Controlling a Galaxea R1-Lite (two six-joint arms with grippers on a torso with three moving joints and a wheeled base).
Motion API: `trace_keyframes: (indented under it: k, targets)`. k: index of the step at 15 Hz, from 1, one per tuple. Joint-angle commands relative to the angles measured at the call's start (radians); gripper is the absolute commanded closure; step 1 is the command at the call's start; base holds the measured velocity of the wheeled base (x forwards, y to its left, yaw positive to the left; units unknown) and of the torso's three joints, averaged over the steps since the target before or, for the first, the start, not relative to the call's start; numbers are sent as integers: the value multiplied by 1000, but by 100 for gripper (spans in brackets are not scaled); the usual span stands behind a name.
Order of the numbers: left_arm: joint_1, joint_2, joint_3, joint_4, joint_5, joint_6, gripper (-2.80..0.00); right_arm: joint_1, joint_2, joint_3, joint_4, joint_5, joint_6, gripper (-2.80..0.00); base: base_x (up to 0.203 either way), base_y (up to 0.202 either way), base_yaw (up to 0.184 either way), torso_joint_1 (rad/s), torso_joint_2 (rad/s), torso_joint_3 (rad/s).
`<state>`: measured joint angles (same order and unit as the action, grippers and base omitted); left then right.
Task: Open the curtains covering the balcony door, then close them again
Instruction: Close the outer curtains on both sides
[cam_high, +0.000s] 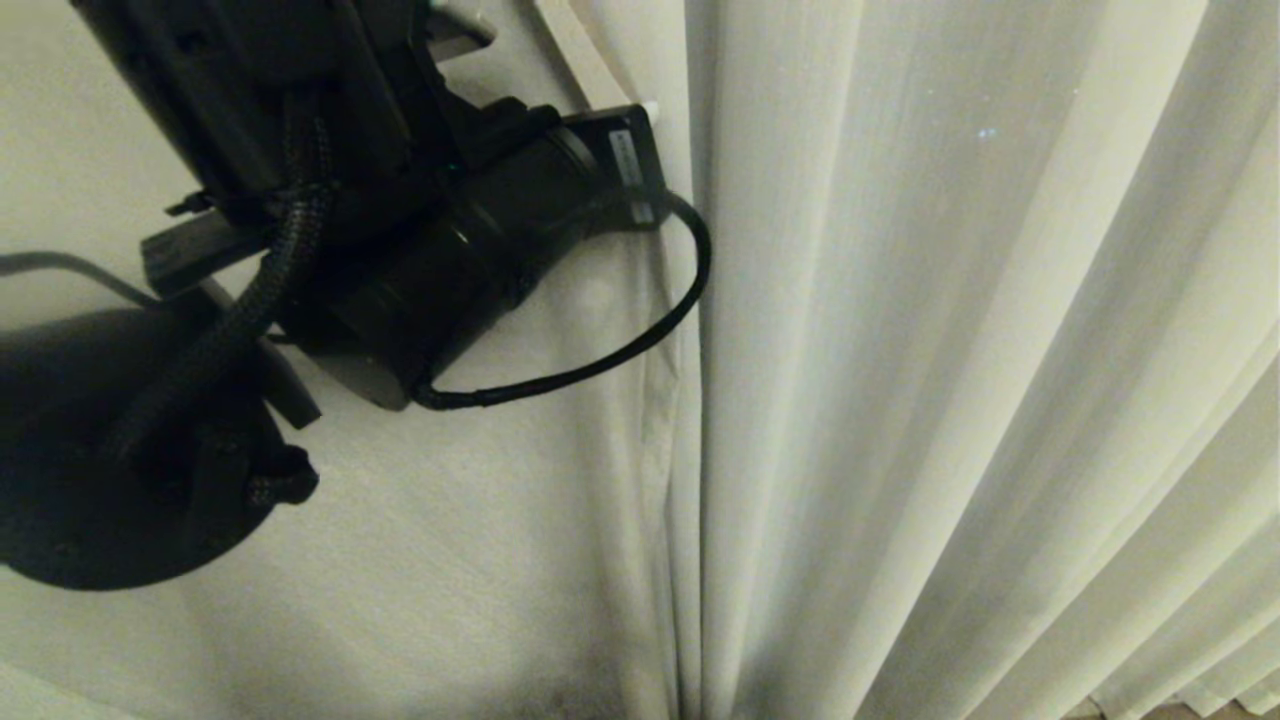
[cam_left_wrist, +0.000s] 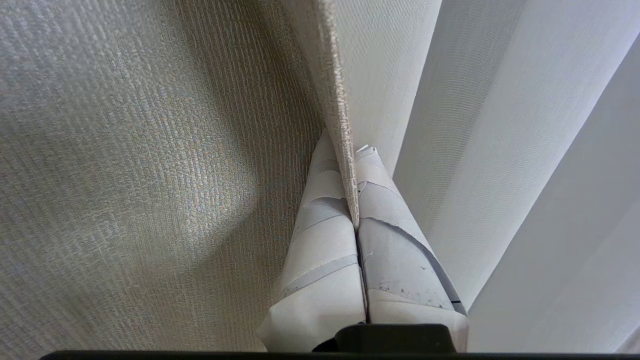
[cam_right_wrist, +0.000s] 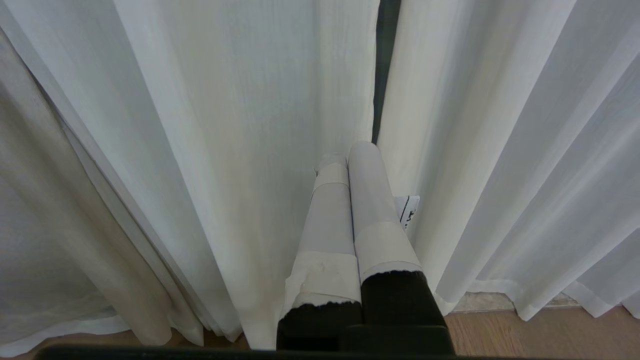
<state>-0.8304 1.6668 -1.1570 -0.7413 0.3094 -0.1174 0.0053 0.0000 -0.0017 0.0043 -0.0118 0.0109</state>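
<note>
While the left gripper (cam_left_wrist: 357, 200) is clamping the hemmed edge of the left panel of the curtains (cam_left_wrist: 150, 150), the right gripper (cam_right_wrist: 347, 165) is just hanging clenched on nothing, near the narrow dark gap (cam_right_wrist: 385, 70) between the two panels. Wooden floor (cam_right_wrist: 540, 335) is showing below the hems.

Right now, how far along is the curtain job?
In hand: the left tool is shut on a curtain panel's hemmed edge. The curtains show only a thin dark gap between them. The right tool hangs shut, holding nothing. Which pass this is, I can't tell.
</note>
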Motion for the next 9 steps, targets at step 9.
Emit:
trace_keyframes:
  k: [9]
  targets:
    - [-23,15,6,-20,9,-7,0,1,2,0,0,0,0,0,0,0,0,0,0,0]
